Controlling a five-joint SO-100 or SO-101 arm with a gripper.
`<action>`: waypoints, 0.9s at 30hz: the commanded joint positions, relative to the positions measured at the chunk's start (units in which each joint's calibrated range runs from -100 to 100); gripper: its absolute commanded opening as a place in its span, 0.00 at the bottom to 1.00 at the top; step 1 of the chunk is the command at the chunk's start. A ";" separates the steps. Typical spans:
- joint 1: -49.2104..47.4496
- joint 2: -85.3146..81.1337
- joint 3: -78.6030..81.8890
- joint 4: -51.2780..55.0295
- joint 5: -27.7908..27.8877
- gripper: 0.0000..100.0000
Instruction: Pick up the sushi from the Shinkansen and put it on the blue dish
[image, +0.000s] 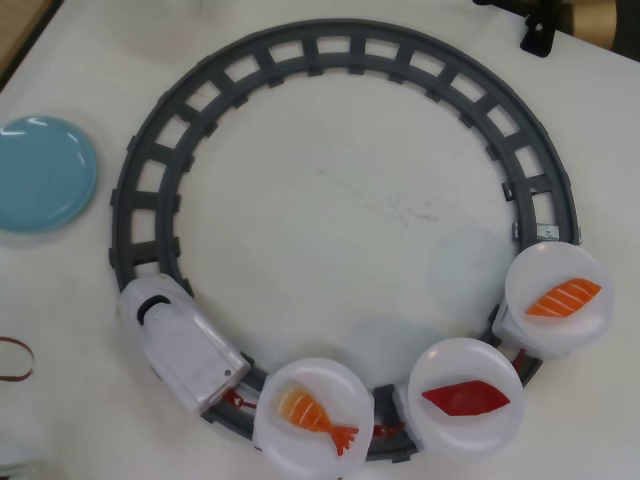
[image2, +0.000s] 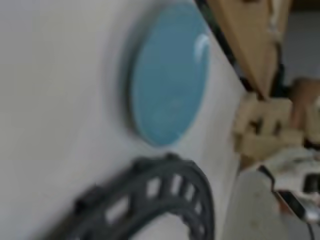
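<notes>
In the overhead view the white Shinkansen (image: 182, 345) sits on the lower left of the grey ring track (image: 345, 52) and pulls three cars with round white plates. The sushi (image: 465, 397), dark red and diamond-shaped, lies on the middle plate (image: 465, 430) at the bottom right. The blue dish (image: 42, 172) lies empty at the left edge, outside the track. The blurred wrist view shows the blue dish (image2: 170, 80) and a piece of the track (image2: 150, 200). My gripper's fingers show in neither view; only a dark arm part (image: 540, 32) shows at the top right.
An orange shrimp piece (image: 315, 415) lies on the plate behind the train. An orange-and-white salmon piece (image: 565, 297) lies on the last plate at the right. A red band (image: 15, 358) lies at the left edge. Blurred wooden clutter (image2: 260, 125) stands beyond the table.
</notes>
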 joint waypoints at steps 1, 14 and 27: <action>7.12 -0.29 -10.79 -0.90 2.83 0.11; 33.88 -0.04 -20.44 -4.21 5.03 0.11; 56.15 27.67 -34.23 -11.43 4.67 0.11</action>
